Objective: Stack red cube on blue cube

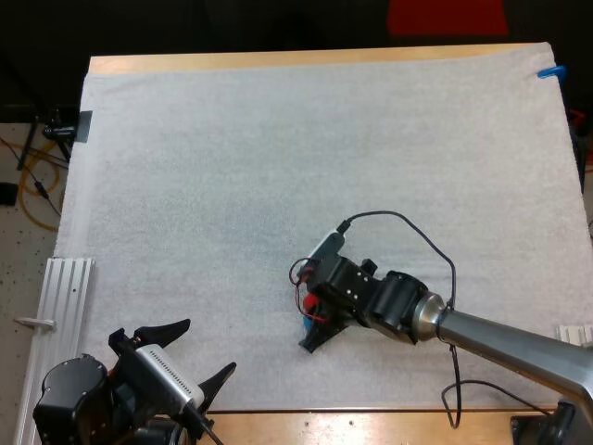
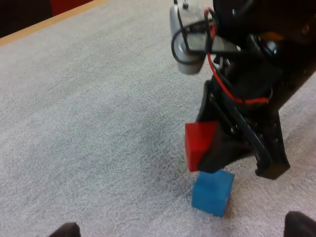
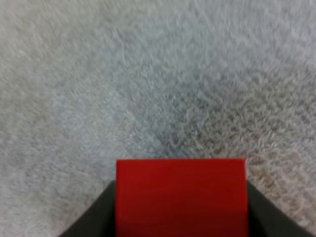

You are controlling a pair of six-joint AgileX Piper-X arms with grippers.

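Carefully now. Could go wrong in a few ways. Could drop the red cube [image 3: 180, 192] crooked onto the blue cube [image 2: 213, 192] if let go from up high, then see it roll off onto the white mat [image 1: 278, 167]. Looks a bit off to one side in the left wrist view, not right over the middle, so might catch just an edge and tip. Could also bump the blue cube and push it away if brought down too fast or too low. Better to line up first, go down slowly, and open only when touching.

Red cube up in the air, pinched from both sides by the right gripper [image 3: 180, 224]. Hanging just above the blue cube, near but not touching. Blue cube flat on the mat, right under the black fingers [image 2: 219, 153], toward the near side of the table in the high view. Left gripper [image 1: 196, 354] back at the near edge, spread wide with nothing in it, well away from both cubes.
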